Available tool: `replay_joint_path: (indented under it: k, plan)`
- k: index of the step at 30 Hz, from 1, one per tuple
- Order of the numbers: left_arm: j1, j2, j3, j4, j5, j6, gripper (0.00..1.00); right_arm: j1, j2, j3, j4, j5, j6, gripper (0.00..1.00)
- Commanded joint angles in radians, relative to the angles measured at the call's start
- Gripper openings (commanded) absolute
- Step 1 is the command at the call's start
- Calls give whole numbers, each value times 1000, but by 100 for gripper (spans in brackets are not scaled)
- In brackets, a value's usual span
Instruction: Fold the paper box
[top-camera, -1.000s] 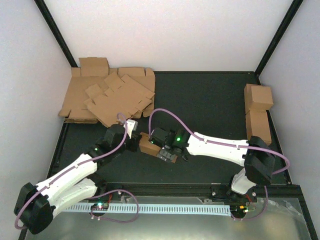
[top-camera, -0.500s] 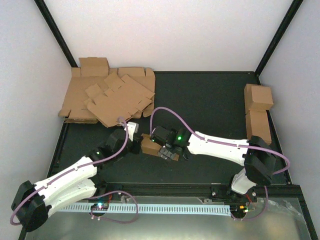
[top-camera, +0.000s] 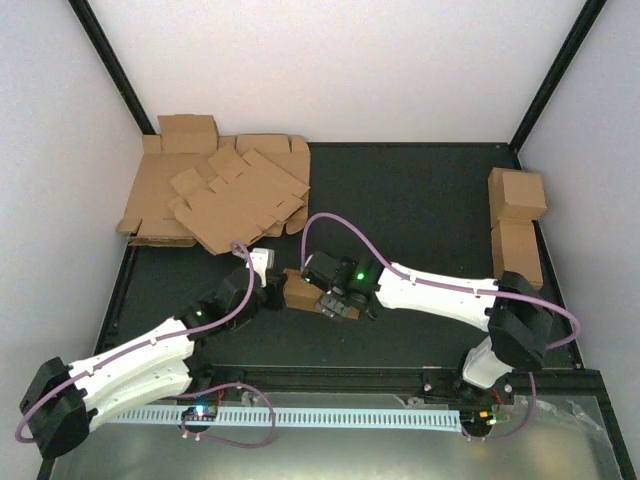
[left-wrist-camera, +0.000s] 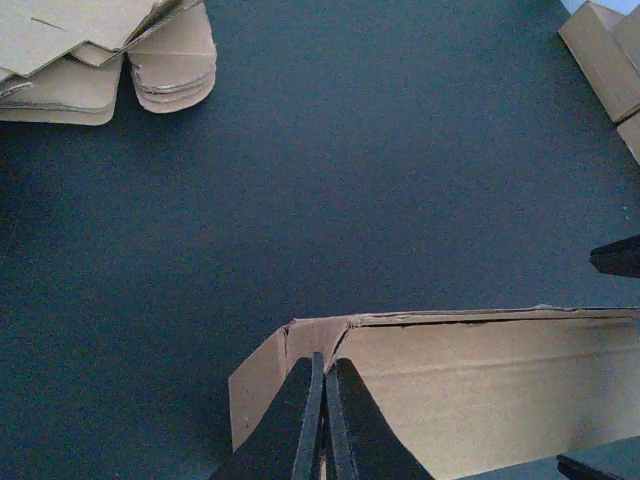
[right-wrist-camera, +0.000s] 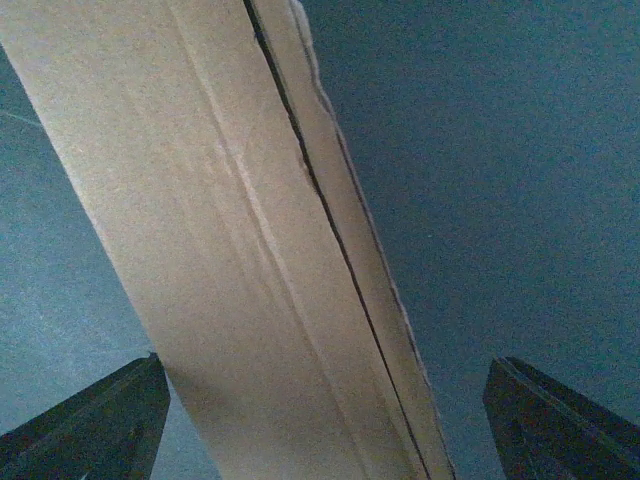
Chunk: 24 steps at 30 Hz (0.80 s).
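- the paper box (top-camera: 298, 293) lies on the dark table (top-camera: 420, 200), a little left of the middle, between the tips of the two arms.
- in the left wrist view the paper box (left-wrist-camera: 480, 390) shows as a long low brown panel running to the right edge, with a short flap bent outward at its left end and a creased upper rim.
- the left fingers (top-camera: 270, 285) reach in from the box's left end; seen from the wrist, the left fingers (left-wrist-camera: 345, 425) are pressed together with only a thin slit between them, their tips lying over the cardboard near the end flap. whether any cardboard sits in that slit cannot be told.
- the right fingers (top-camera: 337, 303) come in from the box's right part. in the right wrist view the right fingers (right-wrist-camera: 90, 425) are spread wide, one dark tip at each lower corner, and the paper box (right-wrist-camera: 230, 250) runs as a slanted brown band between them, not touched by either tip.
- a stack of flat blanks (top-camera: 215, 200) lies in the far left corner of the table, well apart from the box.
- two finished cartons (top-camera: 517, 225) stand at the right edge.
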Motion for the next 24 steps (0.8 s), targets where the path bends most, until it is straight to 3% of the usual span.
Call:
replay_joint_path:
  k: [1, 24]
  plan:
    - [-17, 20, -47, -107, 1, -43, 2, -14, -55, -8, 18, 2, 4, 89]
    - [-52, 38, -88, -101, -8, -81, 2, -39, -180, -65, 18, -39, 28, 89]
